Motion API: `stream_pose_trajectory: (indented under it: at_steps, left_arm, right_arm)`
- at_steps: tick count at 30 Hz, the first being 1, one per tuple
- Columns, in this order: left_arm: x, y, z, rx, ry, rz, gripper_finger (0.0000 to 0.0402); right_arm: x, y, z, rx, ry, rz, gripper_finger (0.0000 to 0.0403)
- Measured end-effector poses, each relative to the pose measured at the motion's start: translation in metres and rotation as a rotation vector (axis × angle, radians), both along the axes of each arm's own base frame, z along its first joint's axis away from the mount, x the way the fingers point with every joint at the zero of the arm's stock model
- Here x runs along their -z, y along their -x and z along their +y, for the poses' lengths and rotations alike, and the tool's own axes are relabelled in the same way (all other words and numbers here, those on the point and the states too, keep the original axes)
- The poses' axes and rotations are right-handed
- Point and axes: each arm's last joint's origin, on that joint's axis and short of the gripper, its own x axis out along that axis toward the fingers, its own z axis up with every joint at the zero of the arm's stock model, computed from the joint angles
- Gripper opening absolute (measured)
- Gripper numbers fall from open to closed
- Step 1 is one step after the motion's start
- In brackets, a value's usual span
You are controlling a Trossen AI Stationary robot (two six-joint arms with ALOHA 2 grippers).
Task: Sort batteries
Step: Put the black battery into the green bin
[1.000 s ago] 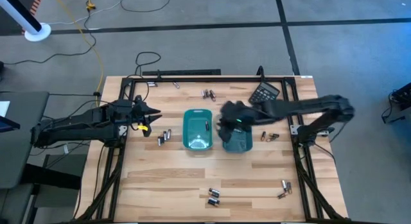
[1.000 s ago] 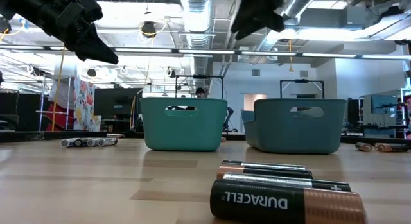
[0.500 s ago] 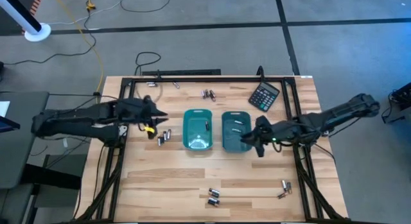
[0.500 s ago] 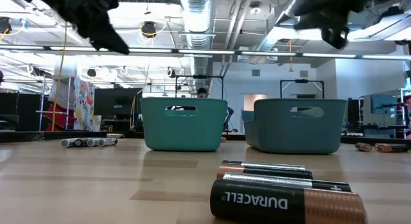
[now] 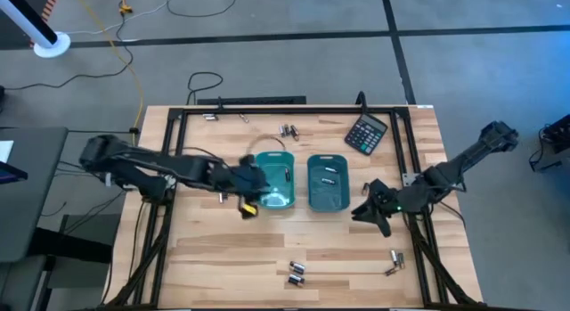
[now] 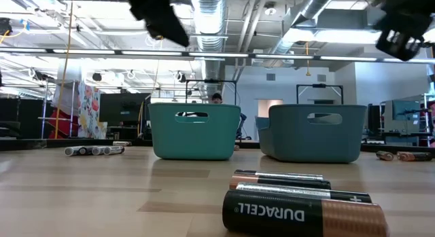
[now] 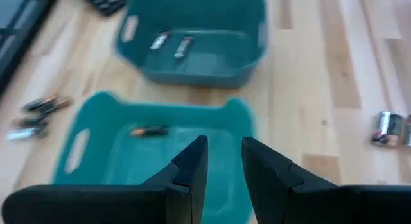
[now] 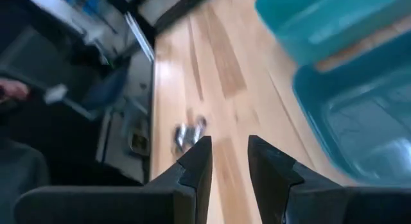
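Observation:
Two teal trays stand side by side mid-table. The left tray (image 5: 274, 179) holds one battery (image 7: 148, 131); the right tray (image 5: 328, 180) holds two batteries (image 7: 171, 43). Loose batteries lie in small groups at the far side (image 5: 289, 131), near the front edge (image 5: 297, 274) and at the near right (image 5: 393, 262). My left gripper (image 5: 258, 184) hangs above the left tray's left rim, pointing toward the right; its fingers (image 7: 225, 150) stand a little apart with nothing showing between them. My right gripper (image 5: 363, 213) hovers over bare wood right of the right tray, open (image 8: 229, 150) and empty.
A black calculator (image 5: 366, 131) lies at the far right. A black frame (image 5: 267, 109) runs along the table's edges. More batteries lie left of the left tray (image 6: 95, 150), and some close to the low camera (image 6: 302, 213). Bare wood lies between the trays and the front edge.
My left gripper has swung from the table's left edge toward the right, reaching the left tray's left rim. My right gripper has drawn back from above the right tray toward the table's right and near edges, sinking a little. Neither gripper's finger gap has changed.

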Motion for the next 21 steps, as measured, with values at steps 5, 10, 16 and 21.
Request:
stream_pose_trajectory:
  at_steps: [5, 10, 16, 21]
  left_arm:
    - [0.007, -0.042, -0.029, 0.064, -0.005, 0.029, 0.0091]
    - [0.019, -0.078, -0.056, 0.109, -0.012, 0.056, 0.0091]
    - [0.042, -0.112, -0.08, 0.179, 0.017, 0.112, 0.0091]
    - [0.06, -0.125, -0.097, 0.198, 0.033, 0.183, 0.0091]
  right_arm:
    - [0.017, 0.014, 0.007, -0.067, 0.054, 0.185, 0.0116]
    - [0.028, 0.024, 0.015, -0.07, 0.044, 0.324, 0.0116]
    - [0.03, 0.029, 0.028, -0.146, 0.047, 0.322, 0.0116]
    - [0.029, 0.034, 0.034, -0.19, 0.039, 0.313, 0.0116]
